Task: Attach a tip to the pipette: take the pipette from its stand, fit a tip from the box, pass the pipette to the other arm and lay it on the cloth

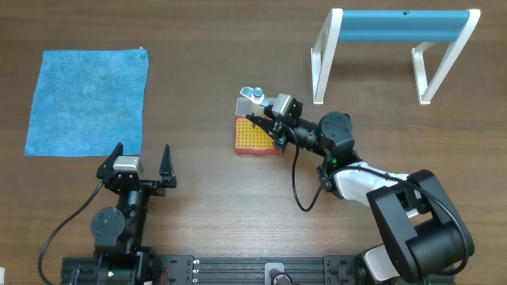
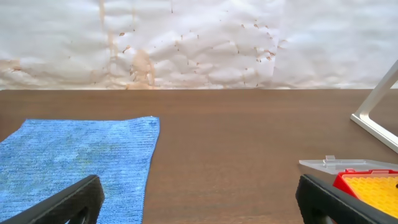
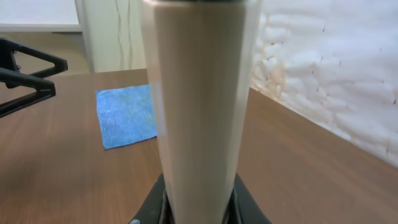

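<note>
The white pipette point(image 3: 199, 106) stands upright in my right gripper point(image 3: 199, 208), which is shut on its barrel. In the top view that gripper point(image 1: 268, 119) holds the pipette point(image 1: 255, 96) over the far edge of the red tip box point(image 1: 253, 138) with its yellow rack of tips. The pipette's lower end is hidden. The blue cloth point(image 1: 87, 103) lies flat at the far left. My left gripper point(image 1: 136, 165) is open and holds nothing, just in front of the cloth's near right corner. Its view takes in the cloth point(image 2: 74, 165) and the tip box point(image 2: 373, 186).
The white and blue pipette stand point(image 1: 396, 47) is at the far right, with one leg point(image 2: 379, 115) in the left wrist view. A clear lid point(image 2: 339, 164) lies behind the tip box. Bare wooden table lies between the cloth and the box.
</note>
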### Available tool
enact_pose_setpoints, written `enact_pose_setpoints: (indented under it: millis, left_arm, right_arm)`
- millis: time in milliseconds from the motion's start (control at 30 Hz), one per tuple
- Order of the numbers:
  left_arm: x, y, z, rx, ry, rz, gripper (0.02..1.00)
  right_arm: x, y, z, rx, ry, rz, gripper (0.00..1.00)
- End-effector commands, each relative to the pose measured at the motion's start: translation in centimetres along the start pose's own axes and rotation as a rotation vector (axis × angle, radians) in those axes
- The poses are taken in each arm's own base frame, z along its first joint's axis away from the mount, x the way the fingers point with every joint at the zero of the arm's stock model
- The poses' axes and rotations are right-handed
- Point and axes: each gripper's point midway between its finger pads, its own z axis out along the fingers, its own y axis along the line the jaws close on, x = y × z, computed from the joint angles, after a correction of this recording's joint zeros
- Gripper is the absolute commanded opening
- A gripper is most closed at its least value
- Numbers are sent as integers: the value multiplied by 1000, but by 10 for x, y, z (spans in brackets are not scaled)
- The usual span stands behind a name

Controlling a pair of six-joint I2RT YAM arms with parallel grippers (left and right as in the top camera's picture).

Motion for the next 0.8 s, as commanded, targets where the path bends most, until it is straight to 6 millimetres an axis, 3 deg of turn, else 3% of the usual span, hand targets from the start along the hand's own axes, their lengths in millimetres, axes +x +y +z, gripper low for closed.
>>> enact_pose_setpoints:
  millis: [33,800]
  left_arm:
    - [2,-1,0,3,4,9,996]
    - [2,-1,0,3,4,9,1000]
  right_arm:
    - [-4,-2,4,-3,-10,-23,77]
    - [15,1,7,-15,35,13,73]
